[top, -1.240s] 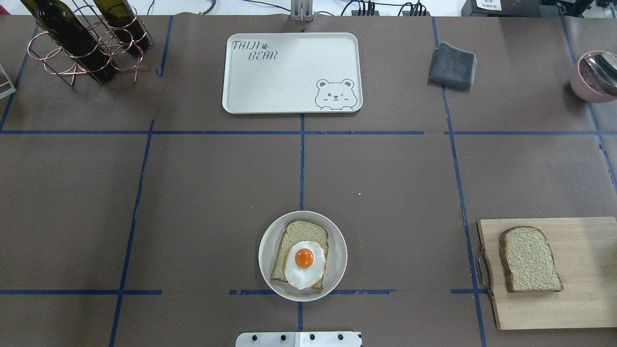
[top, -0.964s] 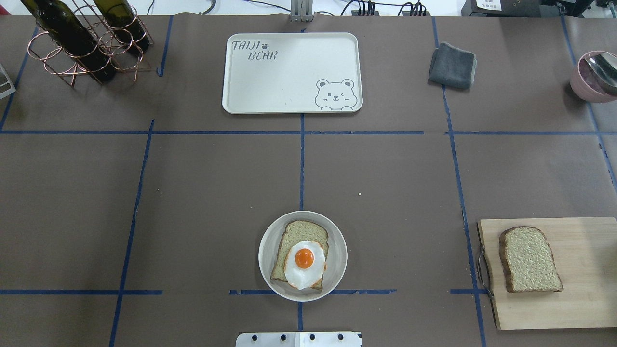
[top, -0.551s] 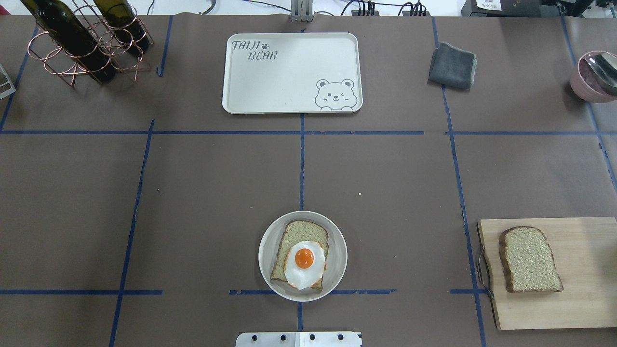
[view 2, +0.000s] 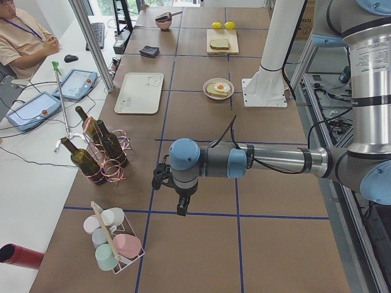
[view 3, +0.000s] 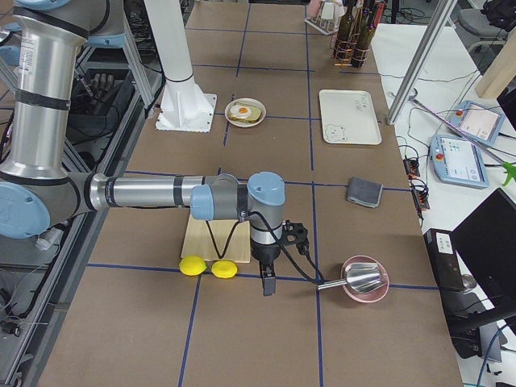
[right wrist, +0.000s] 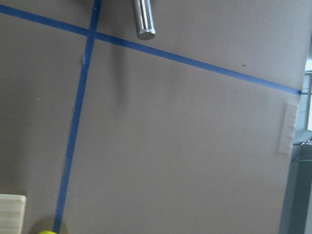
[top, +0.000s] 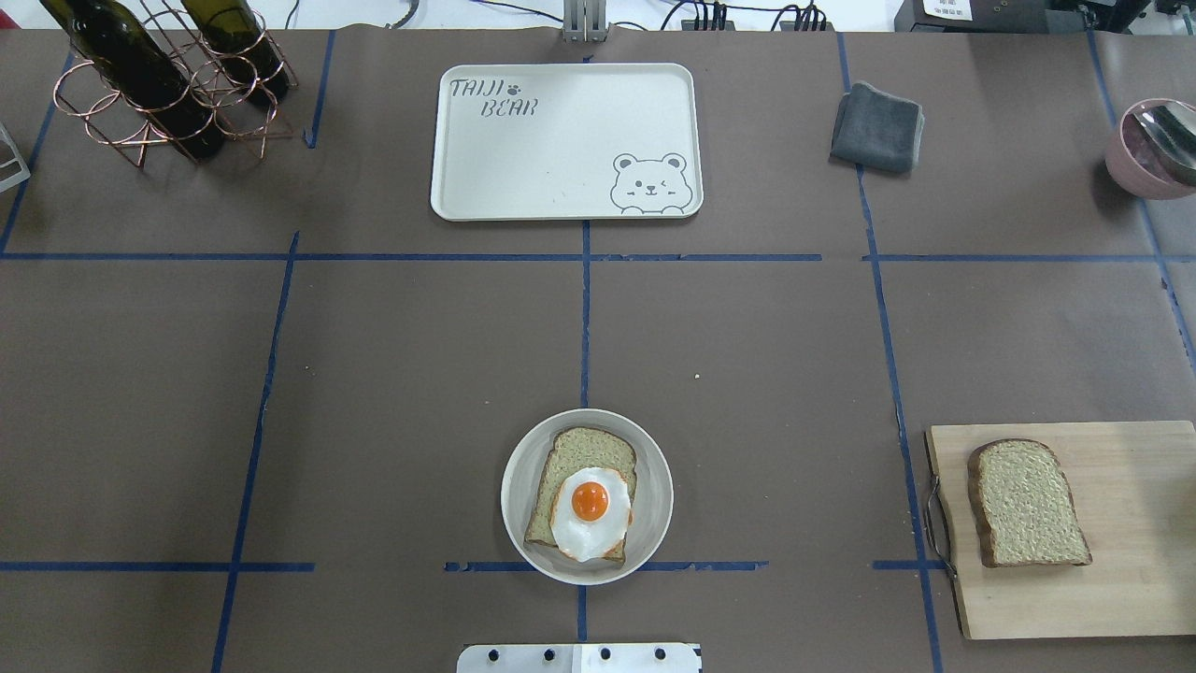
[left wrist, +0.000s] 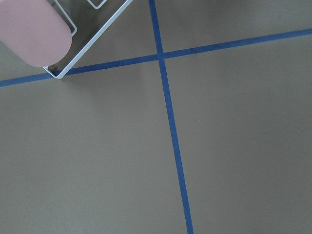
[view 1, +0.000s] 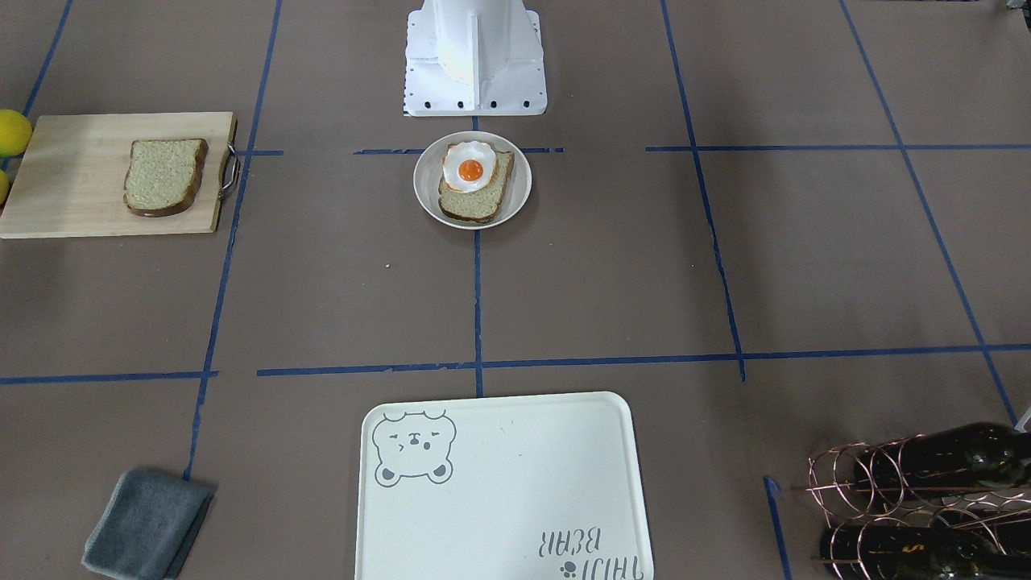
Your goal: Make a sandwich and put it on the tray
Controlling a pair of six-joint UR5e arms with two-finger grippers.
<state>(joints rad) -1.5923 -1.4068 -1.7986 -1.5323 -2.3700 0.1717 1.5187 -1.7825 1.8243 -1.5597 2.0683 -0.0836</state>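
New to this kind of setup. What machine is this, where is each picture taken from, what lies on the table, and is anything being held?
This is a robot with two arms at a brown table marked with blue tape. Two pictures look down on the table, one from behind the robot and one from across it. Two side pictures show the arms stretched well above the table's ends: the left gripper near a rack of cups, the right gripper near two lemons and a pink bowl. Neither seems to hold anything; open or shut, I cannot tell. The last two pictures come from cameras on the wrists and show mostly bare table. Near the robot, a plate holds one bread slice with a fried egg on it. The second slice lies on a wooden cutting board. The tray has nothing on it yet.
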